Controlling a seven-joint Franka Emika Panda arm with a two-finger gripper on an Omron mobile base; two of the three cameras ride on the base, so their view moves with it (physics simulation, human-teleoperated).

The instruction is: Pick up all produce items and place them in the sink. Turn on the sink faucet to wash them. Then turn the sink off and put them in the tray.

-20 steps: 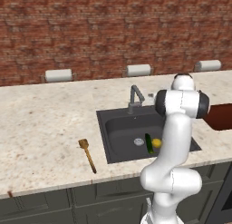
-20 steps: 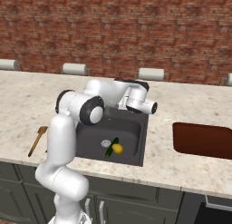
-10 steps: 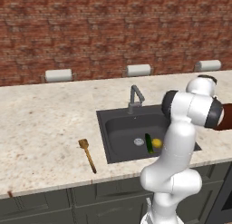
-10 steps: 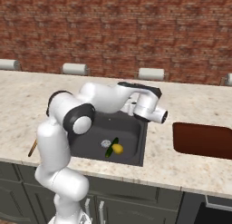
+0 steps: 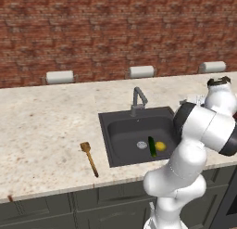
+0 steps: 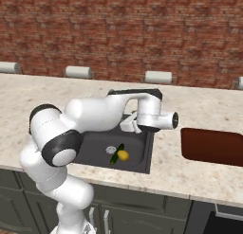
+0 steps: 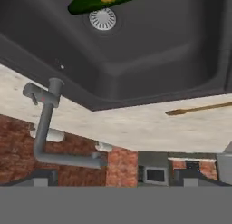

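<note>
Lying by drain in sink (image 5: 121, 130): cucumber (image 5: 152, 146), yellow piece (image 5: 160, 146), clear of walls

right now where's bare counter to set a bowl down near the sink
The widest free patch is the counter left of the sink, between the wooden spoon and the brick wall. A narrower strip lies between the sink and the tray. The basin is crowded near the drain: cucumber and yellow piece.
</note>
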